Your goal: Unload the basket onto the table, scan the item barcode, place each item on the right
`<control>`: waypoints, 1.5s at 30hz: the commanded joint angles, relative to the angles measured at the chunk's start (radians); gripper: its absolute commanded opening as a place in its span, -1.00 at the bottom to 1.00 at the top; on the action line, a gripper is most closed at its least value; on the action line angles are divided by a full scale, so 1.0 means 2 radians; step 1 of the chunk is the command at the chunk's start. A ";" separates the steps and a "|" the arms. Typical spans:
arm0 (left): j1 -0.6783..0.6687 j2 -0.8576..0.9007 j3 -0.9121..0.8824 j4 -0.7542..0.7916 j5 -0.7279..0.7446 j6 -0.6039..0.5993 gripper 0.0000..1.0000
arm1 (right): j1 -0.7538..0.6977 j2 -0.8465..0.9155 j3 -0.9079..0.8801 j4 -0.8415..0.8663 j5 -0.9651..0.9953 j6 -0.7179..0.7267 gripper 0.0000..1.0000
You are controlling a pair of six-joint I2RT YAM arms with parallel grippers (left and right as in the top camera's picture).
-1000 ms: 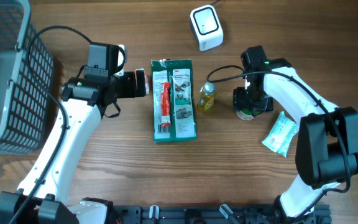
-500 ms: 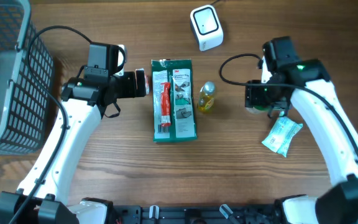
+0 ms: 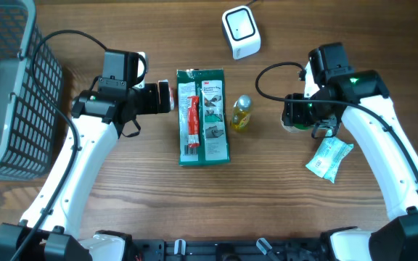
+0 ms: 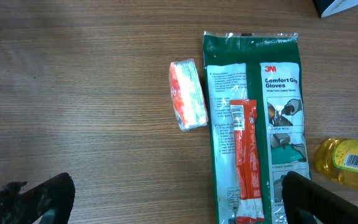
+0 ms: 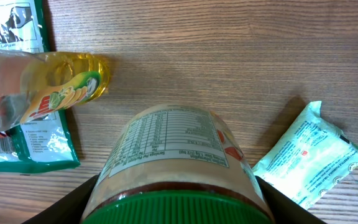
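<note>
We are seeing the right gripper (image 3: 297, 118) clamping a green-lidded jar (image 5: 178, 155) by its sides, right of centre in the overhead view, below and right of the white scanner (image 3: 240, 32). The left gripper (image 4: 180, 202) is hanging with jaws spread wide, holding nothing, near a small orange-and-white packet (image 4: 188, 94) beside the green glove pack (image 3: 203, 116). A yellow bottle (image 3: 242, 114) is standing between pack and jar.

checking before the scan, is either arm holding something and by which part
The right gripper holds the jar, fingers on its sides near the green lid; the left gripper holds nothing.
</note>
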State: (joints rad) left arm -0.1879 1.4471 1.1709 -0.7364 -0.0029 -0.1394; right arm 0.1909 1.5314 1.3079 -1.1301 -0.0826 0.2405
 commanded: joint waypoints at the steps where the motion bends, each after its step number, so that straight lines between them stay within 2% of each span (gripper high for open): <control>1: 0.001 -0.003 0.005 0.001 -0.005 0.002 1.00 | 0.000 -0.006 0.011 0.002 -0.020 -0.001 -0.25; 27: 0.001 -0.003 0.005 0.001 -0.005 0.002 1.00 | 0.000 -0.006 0.010 0.013 -0.025 -0.002 -0.23; 32: 0.001 -0.003 0.005 0.001 -0.005 0.002 1.00 | 0.000 -0.006 0.010 0.020 -0.025 -0.002 -0.11; 33: 0.001 -0.003 0.005 0.001 -0.005 0.002 1.00 | 0.000 -0.006 0.010 0.021 -0.025 -0.002 -0.21; 35: 0.001 -0.003 0.005 0.001 -0.005 0.002 1.00 | 0.000 -0.006 0.010 0.028 -0.031 -0.002 -0.68; 37: 0.001 -0.003 0.005 0.001 -0.005 0.002 1.00 | 0.000 -0.005 0.021 0.047 -0.042 -0.002 -0.92; 39: 0.001 -0.003 0.005 0.001 -0.005 0.002 1.00 | 0.000 0.018 0.119 -0.025 -0.042 -0.021 -0.92; 41: 0.001 -0.003 0.005 0.001 -0.005 0.002 1.00 | 0.000 0.084 0.315 -0.152 -0.042 -0.047 -0.91; 42: 0.001 -0.003 0.005 0.001 -0.005 0.002 1.00 | 0.000 0.113 0.392 -0.187 -0.042 -0.056 -0.92; 45: 0.001 -0.003 0.005 0.001 -0.005 0.002 1.00 | 0.000 0.184 0.512 -0.213 -0.042 -0.070 -0.91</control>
State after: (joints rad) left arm -0.1879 1.4471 1.1717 -0.7361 -0.0032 -0.1394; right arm 0.1909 1.7977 2.2017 -1.5455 -0.1543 0.1516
